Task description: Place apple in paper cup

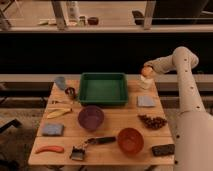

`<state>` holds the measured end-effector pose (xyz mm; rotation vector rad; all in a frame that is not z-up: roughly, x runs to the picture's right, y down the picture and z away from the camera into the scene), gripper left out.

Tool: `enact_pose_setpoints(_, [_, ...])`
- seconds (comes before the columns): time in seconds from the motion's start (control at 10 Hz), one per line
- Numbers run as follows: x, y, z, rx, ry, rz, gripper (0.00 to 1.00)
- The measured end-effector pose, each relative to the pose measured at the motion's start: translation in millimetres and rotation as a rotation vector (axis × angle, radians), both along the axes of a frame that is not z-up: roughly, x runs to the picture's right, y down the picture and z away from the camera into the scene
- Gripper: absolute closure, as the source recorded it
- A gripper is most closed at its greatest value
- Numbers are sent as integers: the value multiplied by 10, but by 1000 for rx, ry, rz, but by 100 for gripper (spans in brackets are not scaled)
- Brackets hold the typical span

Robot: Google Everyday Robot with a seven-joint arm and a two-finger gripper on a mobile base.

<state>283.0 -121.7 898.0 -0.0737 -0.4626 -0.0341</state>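
Several objects are laid out on a wooden table [120, 117]. At the far left, near the front edge, an orange carrot-like item [49, 149] is seen, with a blue-grey sponge [52, 130] behind it and a banana [58, 113] farther back. At the back left corner a pale grey-blue cup [60, 82] is stood upright, and a small dark can [70, 92] is set just beside it, close to the left wall of a green tray [102, 102]. A purple bowl [91, 118] is placed in front of the tray, and a black-handled brush [100, 140] is laid nearer the front edge, its head turned to the left. An orange-red bowl [130, 140] is set to the right of the brush. Along the right side a folded blue-grey cloth [146, 101], a dark bunch of grapes [152, 121] and a flat black item [163, 149] are lined up from back to front. At the back right corner the paper cup [145, 85] is stood upright. The apple [146, 73] is held directly over the cup's mouth by the gripper [146, 70], whose jaws are clamped on the fruit; whether the apple touches the rim cannot be told. The gripper is carried by a pale arm [182, 70] reaching in from the right.
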Motion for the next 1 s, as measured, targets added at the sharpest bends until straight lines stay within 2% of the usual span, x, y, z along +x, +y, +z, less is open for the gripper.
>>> enact_pose_setpoints(0.1, [-9,1,-1,-2,18,3,26])
enact_pose_setpoints(0.2, [7,11,-1,-2,21,5,21])
enact_pose_setpoints(1.0, [41,34,24,-6,22,18,20])
